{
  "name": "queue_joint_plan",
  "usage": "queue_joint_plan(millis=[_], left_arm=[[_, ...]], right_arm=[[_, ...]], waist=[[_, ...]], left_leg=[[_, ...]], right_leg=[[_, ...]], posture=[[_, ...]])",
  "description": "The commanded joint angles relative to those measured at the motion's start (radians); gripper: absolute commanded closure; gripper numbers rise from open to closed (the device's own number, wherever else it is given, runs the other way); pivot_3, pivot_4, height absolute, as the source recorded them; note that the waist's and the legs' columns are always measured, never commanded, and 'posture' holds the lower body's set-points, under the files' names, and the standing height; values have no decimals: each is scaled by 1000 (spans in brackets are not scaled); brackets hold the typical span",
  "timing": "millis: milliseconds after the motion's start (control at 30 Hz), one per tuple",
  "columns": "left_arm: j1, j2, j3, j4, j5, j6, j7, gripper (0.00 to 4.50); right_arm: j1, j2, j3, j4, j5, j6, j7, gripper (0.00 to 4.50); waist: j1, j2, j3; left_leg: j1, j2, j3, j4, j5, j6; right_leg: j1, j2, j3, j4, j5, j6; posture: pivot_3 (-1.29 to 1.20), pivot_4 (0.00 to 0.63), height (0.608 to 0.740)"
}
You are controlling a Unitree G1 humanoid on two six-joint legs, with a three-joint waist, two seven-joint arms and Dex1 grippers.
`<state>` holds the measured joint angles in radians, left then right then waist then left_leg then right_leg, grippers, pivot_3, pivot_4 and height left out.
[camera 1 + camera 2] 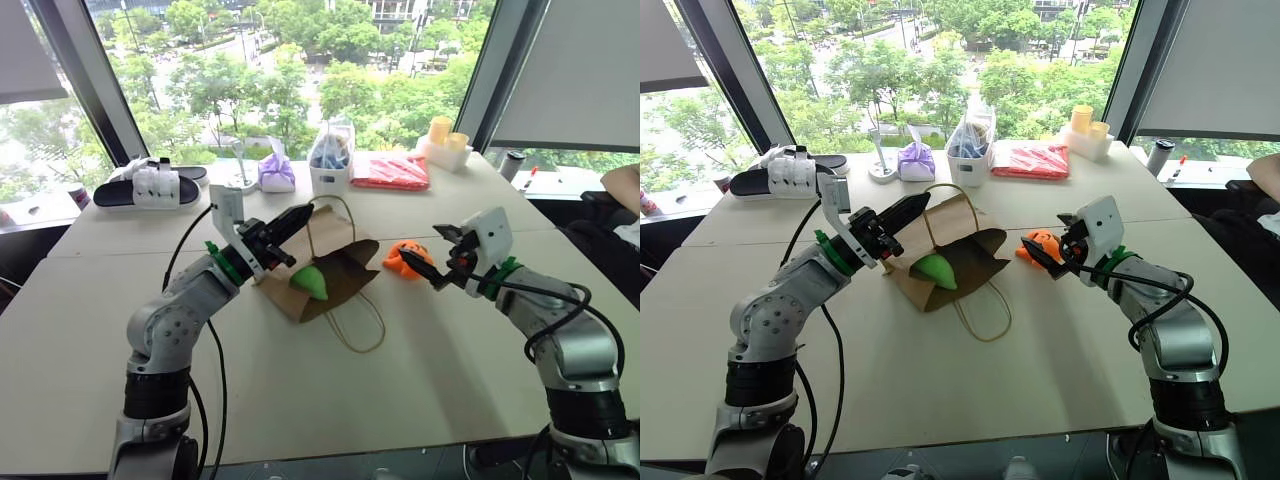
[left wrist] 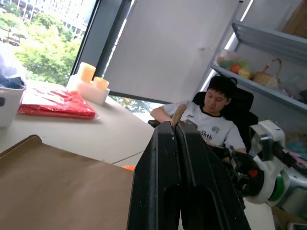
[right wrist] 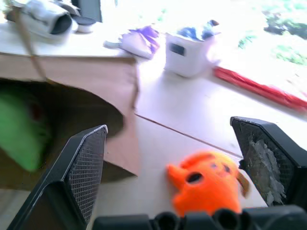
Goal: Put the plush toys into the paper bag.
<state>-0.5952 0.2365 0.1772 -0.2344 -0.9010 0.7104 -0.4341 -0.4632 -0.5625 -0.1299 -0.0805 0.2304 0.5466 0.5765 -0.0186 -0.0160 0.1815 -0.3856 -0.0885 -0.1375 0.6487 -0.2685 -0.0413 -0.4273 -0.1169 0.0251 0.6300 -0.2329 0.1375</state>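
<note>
- Head views: the paper bag [image 1: 325, 262] lies on its side at the middle of the table [image 1: 420, 370], mouth facing the lower right of the frame. The green toy [image 1: 311, 281] sits just inside the mouth. One tan handle loops out onto the table below the bag; the other rises toward the left gripper [image 1: 291, 224].
- The left gripper, left of centre, has its fingers pressed together on that raised handle, above the bag's upper edge.
- The orange toy [image 1: 410, 259] lies on the table right of the bag, apart from it. The right gripper [image 1: 433, 254], fingers spread wide and holding nothing, hangs just right of the toy.
- Along the table's far edge: a white tub [image 1: 330, 175], a red packet [image 1: 391, 171], and a purple pouch [image 1: 277, 173].
- Left wrist view: the closed fingers [image 2: 168, 182] pinch the handle's tan cord at their tips, brown bag paper at lower left. A seated person [image 2: 211, 117] is behind.
- Right wrist view: the mesh-padded fingers [image 3: 88, 165] stand far apart; the orange toy lies between them near the bottom, the bag's dark mouth with the green toy at left.
</note>
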Motion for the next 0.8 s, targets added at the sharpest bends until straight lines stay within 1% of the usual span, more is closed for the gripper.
queue_joint_plan(millis=[33, 100, 133, 233, 367, 400, 433, 467, 533, 567, 600, 667, 700, 767, 800], left_arm=[[-15, 4, 1, -17, 3, -24, -7, 4500], [-12, 3, 1, -25, 4, -25, -5, 4500], [-11, 2, 0, -28, 4, -25, -3, 4500], [1, 5, -10, -46, 15, -25, 1, 4500], [3, 2, -6, -60, 18, -24, 15, 4500], [4, 2, -5, -63, 18, -23, 19, 4500], [4, 2, -4, -66, 18, -22, 22, 4500], [3, 3, -4, -67, 16, -21, 24, 4500], [2, 6, -4, -65, 17, -21, 25, 4500], [1, 6, -4, -63, 18, -21, 26, 4500], [0, 5, -4, -60, 18, -21, 27, 4500], [-2, 7, -3, -55, 19, -22, 23, 4500], [-2, 8, -3, -52, 18, -21, 21, 4500], [-3, 10, -3, -46, 20, -22, 16, 4500], [-5, 11, -2, -41, 20, -22, 14, 4500]], right_arm=[[-73, 12, 47, 179, -58, -130, 7, 37], [-134, 40, 82, 343, -94, -205, -2, 37], [-161, 52, 98, 418, -116, -245, -12, 37], [-232, 83, 137, 611, -184, -361, -58, 37], [-296, 105, 169, 773, -244, -482, -101, 37], [-309, 113, 167, 799, -248, -500, -109, 528], [-321, 118, 164, 819, -249, -513, -114, 744], [-331, 120, 164, 835, -255, -526, -117, 1282], [-344, 119, 164, 860, -264, -543, -120, 2087], [-349, 117, 163, 870, -266, -550, -120, 2592], [-351, 114, 160, 875, -266, -554, -118, 3191], [-348, 110, 156, 868, -263, -554, -113, 3805], [-331, 100, 155, 830, -263, -539, -107, 4099], [-277, 77, 137, 702, -236, -479, -76, 4099], [-231, 55, 121, 581, -215, -429, -56, 4099]], waist=[[2, 0, 0], [-2, 0, 0], [-3, 0, 0], [0, 0, 0], [4, 0, 0], [3, 0, 0], [2, 0, 0], [-1, 0, 0], [-3, 0, 0], [-3, 0, 0], [-2, 0, 0], [-1, 0, 0], [-1, 0, 0], [0, 0, 0], [4, 0, 0]], left_leg=[[0, 0, 0, 0, 0, 0], [0, 0, 0, 0, 0, -1], [0, 0, 1, 1, 3, -5], [0, 0, 1, 0, 3, -6], [-1, 0, 0, 0, 3, -6], [-1, 0, 0, 0, 3, -6], [-1, 0, 0, 0, 3, -6], [-1, 0, 0, 0, 3, -6], [-1, 0, 1, 0, 3, -6], [-1, 0, 1, 0, 3, -6], [-1, 0, 1, 0, 3, -6], [-1, 0, 0, 0, 3, -6], [-1, 0, 0, 0, 3, -6], [-1, 0, 0, 0, 3, -6], [-1, 0, 0, 0, 3, -6]], right_leg=[[0, 0, 0, 0, 0, 0], [0, 0, 0, 0, 0, 0], [0, 0, 1, 0, 0, 0], [0, 0, 1, 0, 0, 0], [0, 0, 1, -1, 0, 0], [0, 0, 1, -2, 0, 0], [0, 0, 1, -2, 0, 0], [0, 0, 1, -2, 0, 0], [0, 0, 1, -1, 0, 0], [0, 0, 1, -1, 0, 0], [0, 0, 1, -1, 0, 0], [0, 0, 1, -1, 0, 0], [0, 0, 1, -1, 0, 0], [0, 0, 1, -1, 0, 0], [0, 0, 1, -1, 0, 0]], posture=[[0, 150, 740], [0, 150, 740], [0, 150, 740], [0, 150, 740], [0, 150, 740], [0, 150, 740], [0, 150, 740], [0, 150, 740], [0, 150, 740], [0, 150, 740], [0, 150, 740], [0, 150, 740], [0, 150, 740], [0, 150, 740], [0, 150, 740]])
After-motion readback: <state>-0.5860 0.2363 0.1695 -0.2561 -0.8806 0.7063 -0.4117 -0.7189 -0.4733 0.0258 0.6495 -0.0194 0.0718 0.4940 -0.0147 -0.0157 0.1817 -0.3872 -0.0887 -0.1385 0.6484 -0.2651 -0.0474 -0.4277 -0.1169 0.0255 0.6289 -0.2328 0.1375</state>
